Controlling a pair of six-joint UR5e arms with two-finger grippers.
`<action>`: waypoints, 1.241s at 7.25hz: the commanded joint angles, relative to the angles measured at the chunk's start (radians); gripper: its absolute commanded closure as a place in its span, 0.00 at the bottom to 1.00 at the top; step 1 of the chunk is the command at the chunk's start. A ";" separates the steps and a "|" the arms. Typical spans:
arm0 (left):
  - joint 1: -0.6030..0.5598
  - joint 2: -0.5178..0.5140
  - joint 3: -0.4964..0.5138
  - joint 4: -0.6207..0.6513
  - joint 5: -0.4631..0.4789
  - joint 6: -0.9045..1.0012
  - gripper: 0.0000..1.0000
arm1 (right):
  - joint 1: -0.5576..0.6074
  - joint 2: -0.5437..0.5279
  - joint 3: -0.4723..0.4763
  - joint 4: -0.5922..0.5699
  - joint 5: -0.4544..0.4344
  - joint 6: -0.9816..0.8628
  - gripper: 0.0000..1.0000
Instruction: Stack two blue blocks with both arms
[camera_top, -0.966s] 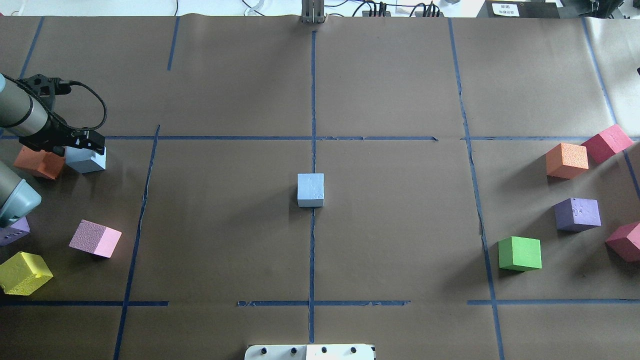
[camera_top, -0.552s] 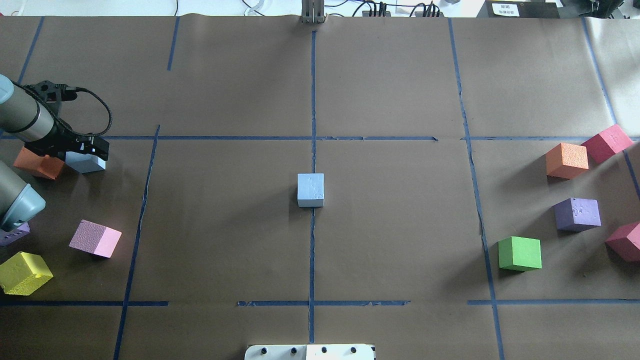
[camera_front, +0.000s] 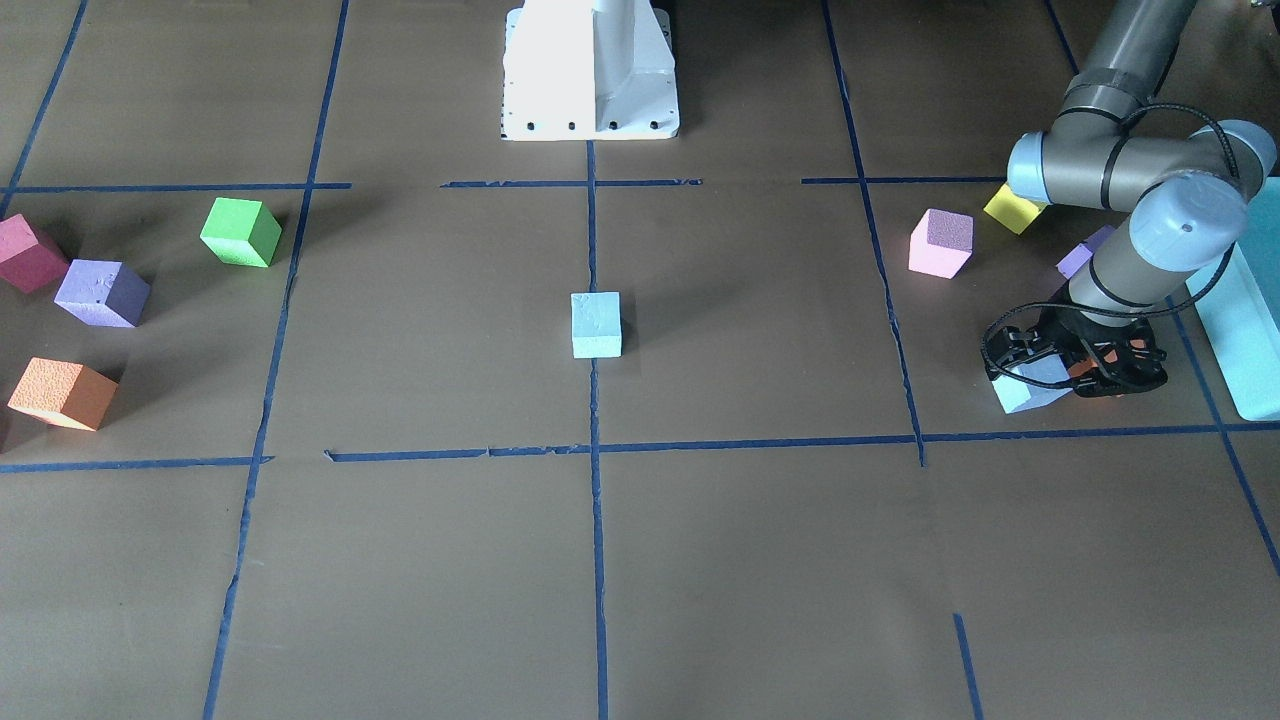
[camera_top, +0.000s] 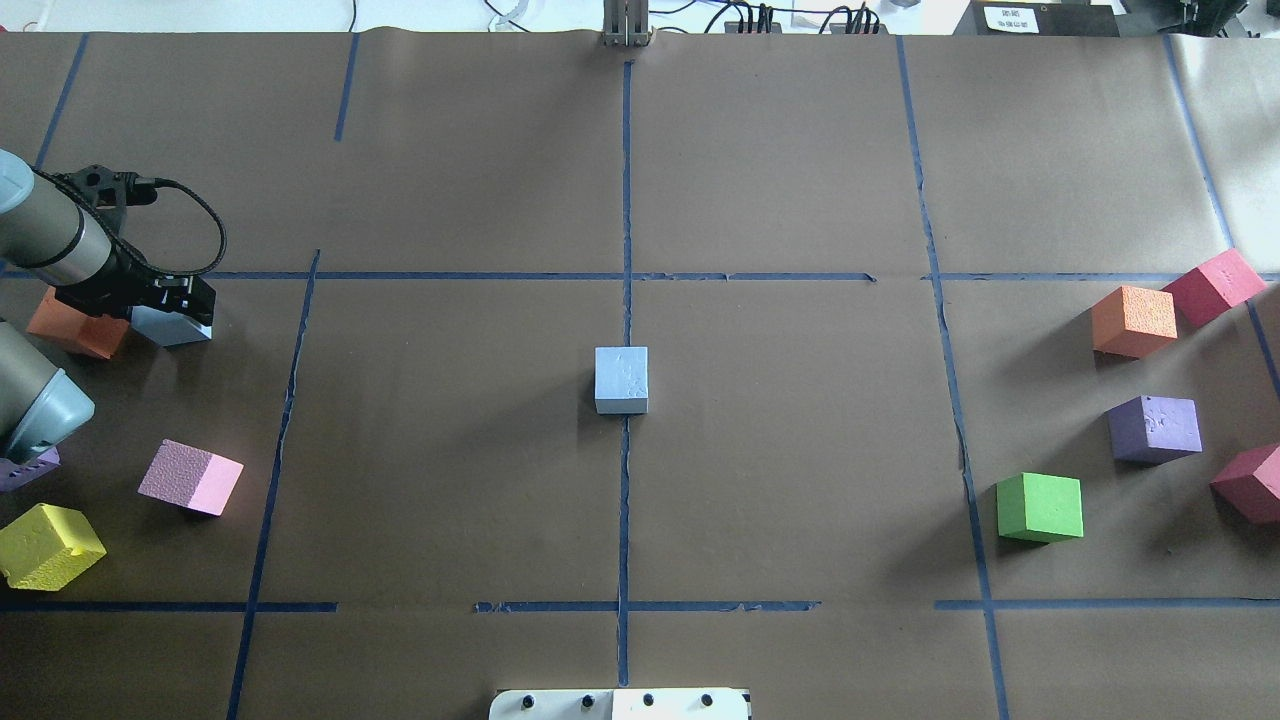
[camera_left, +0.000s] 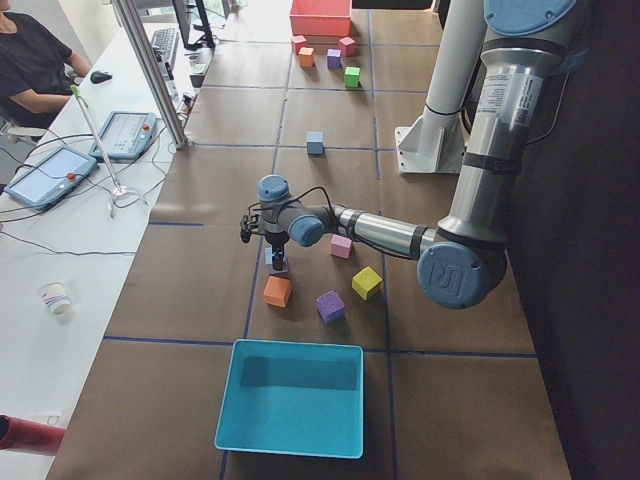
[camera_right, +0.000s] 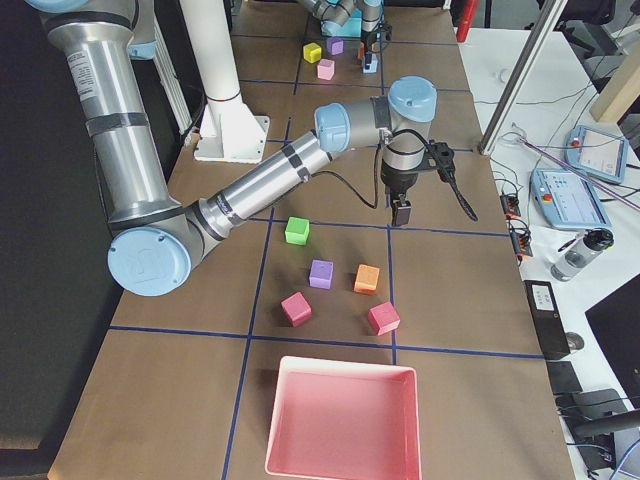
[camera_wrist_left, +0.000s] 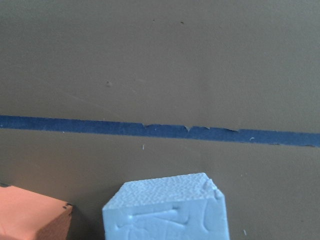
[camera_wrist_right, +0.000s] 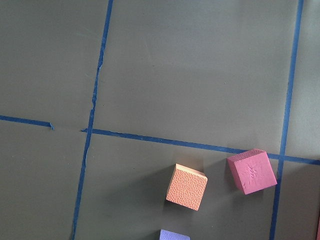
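One pale blue block (camera_top: 621, 380) sits alone at the table's centre, on the middle tape line; it also shows in the front view (camera_front: 596, 325). The second blue block (camera_top: 176, 328) lies at the far left, next to an orange block (camera_top: 72, 332). My left gripper (camera_top: 170, 303) is low over this second block (camera_front: 1025, 392) with its jaws either side of it, and it looks open. The left wrist view shows that block's top (camera_wrist_left: 167, 210) close below. My right gripper (camera_right: 400, 210) hangs high over the table in the right side view only; I cannot tell its state.
Pink (camera_top: 190, 477), yellow (camera_top: 48, 545) and lavender (camera_top: 25, 467) blocks lie near the left arm. A teal box (camera_front: 1250, 310) stands at the left end. Green (camera_top: 1040, 507), purple (camera_top: 1155, 428), orange (camera_top: 1133, 320) and red (camera_top: 1213, 285) blocks lie right. A pink tray (camera_right: 340, 420) stands beyond.
My left gripper has come down over the left blue block, covering more of its top. The block and the centre block have not moved.
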 joint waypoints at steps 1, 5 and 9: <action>-0.004 0.001 -0.022 0.009 -0.005 -0.003 0.96 | 0.009 -0.021 0.020 -0.001 0.001 0.000 0.00; -0.007 -0.149 -0.306 0.495 0.001 0.000 0.97 | 0.019 -0.106 0.020 0.001 -0.011 -0.009 0.00; 0.095 -0.373 -0.360 0.729 0.006 -0.003 0.98 | 0.130 -0.283 -0.179 0.290 0.001 -0.213 0.00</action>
